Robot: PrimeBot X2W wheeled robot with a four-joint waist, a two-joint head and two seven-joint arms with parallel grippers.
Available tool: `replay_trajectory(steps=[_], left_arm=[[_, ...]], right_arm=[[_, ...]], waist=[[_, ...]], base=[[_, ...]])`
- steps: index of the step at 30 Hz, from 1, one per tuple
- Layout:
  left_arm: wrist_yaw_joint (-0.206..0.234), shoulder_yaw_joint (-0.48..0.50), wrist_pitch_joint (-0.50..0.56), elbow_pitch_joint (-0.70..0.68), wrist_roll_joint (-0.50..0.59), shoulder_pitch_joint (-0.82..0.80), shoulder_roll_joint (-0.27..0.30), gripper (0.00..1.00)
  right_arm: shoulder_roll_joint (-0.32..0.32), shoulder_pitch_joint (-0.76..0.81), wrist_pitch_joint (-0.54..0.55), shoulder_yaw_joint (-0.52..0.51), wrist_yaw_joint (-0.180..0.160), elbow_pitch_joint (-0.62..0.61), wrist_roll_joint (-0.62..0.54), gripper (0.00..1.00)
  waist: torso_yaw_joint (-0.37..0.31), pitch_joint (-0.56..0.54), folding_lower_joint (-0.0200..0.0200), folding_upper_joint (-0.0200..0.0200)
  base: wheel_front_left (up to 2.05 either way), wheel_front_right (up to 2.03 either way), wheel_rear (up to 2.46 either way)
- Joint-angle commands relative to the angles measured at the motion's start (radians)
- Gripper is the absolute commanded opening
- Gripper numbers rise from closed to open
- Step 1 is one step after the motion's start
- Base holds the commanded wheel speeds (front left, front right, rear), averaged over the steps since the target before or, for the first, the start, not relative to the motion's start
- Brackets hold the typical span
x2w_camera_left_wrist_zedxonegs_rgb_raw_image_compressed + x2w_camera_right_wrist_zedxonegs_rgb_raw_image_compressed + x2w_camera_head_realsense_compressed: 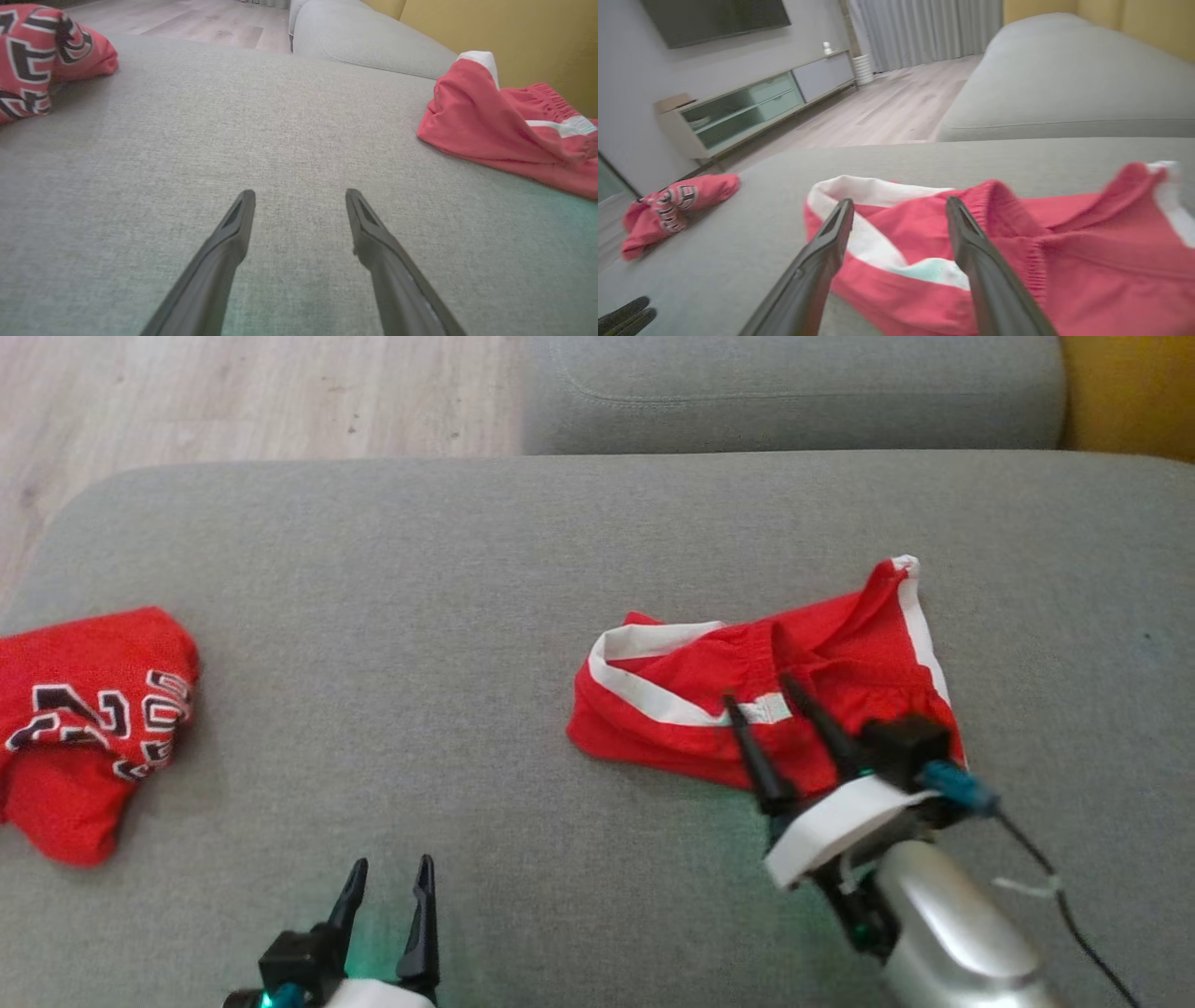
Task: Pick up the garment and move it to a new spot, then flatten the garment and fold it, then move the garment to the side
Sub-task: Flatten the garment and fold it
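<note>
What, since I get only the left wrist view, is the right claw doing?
Observer: The right claw is open over the shorts, by their label.
Operator: Are the shorts flat?
Observer: No, crumpled; a white-edged opening gapes at their left end.

The crumpled red jersey [89, 709] at the left edge of the sofa cushion [392, 569] carries big black block characters outlined in white. One of them looks like a 2. The smaller letters beside it are folded into the cloth and cannot be read. The pale tag [770, 707] on the waistband of the red shorts [681, 686], toward the right edge, shows no legible print.
</note>
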Motion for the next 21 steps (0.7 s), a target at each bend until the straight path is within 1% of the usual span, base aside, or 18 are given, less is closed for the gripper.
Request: replay_trajectory(steps=[1, 4, 8, 15, 16, 17, 18, 19, 20, 21], left_arm=[[0.006, 0.020, -0.010, -0.028, -0.012, -0.019, 0.001, 1.00], [0.006, 0.010, -0.010, -0.030, -0.015, -0.030, 0.001, 1.00], [0.005, 0.000, -0.010, -0.030, -0.013, -0.045, 0.001, 1.00], [0.002, -0.004, -0.010, -0.019, -0.013, -0.054, 0.001, 1.00], [0.003, -0.005, -0.010, -0.019, -0.014, -0.054, 0.001, 1.00], [0.004, -0.005, -0.010, -0.018, -0.016, -0.053, 0.001, 1.00], [0.004, -0.005, -0.010, -0.017, -0.017, -0.052, 0.001, 1.00], [0.005, -0.005, -0.010, -0.017, -0.019, -0.051, 0.001, 1.00], [0.006, -0.005, -0.010, -0.017, -0.020, -0.050, 0.001, 1.00], [0.006, -0.006, -0.010, -0.017, -0.022, -0.049, 0.001, 1.00]], right_arm=[[0.001, -0.033, -0.016, -0.017, -0.001, -0.014, -0.001, 1.00], [0.001, -0.037, -0.005, -0.071, -0.001, 0.025, 0.025, 1.00], [0.004, -0.066, 0.023, -0.095, -0.001, 0.074, 0.056, 1.00], [0.011, -0.106, 0.051, -0.056, -0.001, 0.134, 0.102, 1.00], [0.011, -0.106, 0.057, -0.048, -0.001, 0.141, 0.110, 0.87], [0.010, -0.107, 0.062, -0.038, -0.001, 0.146, 0.116, 0.62], [0.009, -0.107, 0.067, -0.030, -0.001, 0.151, 0.124, 0.39], [0.007, -0.108, 0.071, -0.024, -0.001, 0.156, 0.133, 0.04], [0.004, -0.110, 0.073, -0.018, -0.001, 0.159, 0.141, 0.00], [-0.001, -0.113, 0.074, -0.015, -0.001, 0.161, 0.147, 0.00]], waist=[[-0.009, 0.004, 0.0001, -0.0001], [-0.013, 0.015, 0.0001, -0.0001], [-0.005, 0.038, 0.0001, -0.0001], [0.017, 0.058, 0.0001, -0.0001], [0.020, 0.058, 0.0001, -0.0001], [0.022, 0.058, 0.0001, -0.0001], [0.023, 0.057, 0.0001, -0.0001], [0.024, 0.056, 0.0001, -0.0001], [0.025, 0.055, 0.0001, -0.0001], [0.025, 0.054, 0.0001, -0.0001]], base=[[0.00, 0.00, 0.00], [0.00, 0.00, 0.00], [0.00, 0.00, 0.00], [0.00, 0.00, 0.00], [0.00, 0.00, 0.00], [0.00, 0.00, 0.00], [0.00, 0.00, 0.00], [0.00, 0.00, 0.00], [0.00, 0.00, 0.00], [0.00, 0.00, 0.00]])
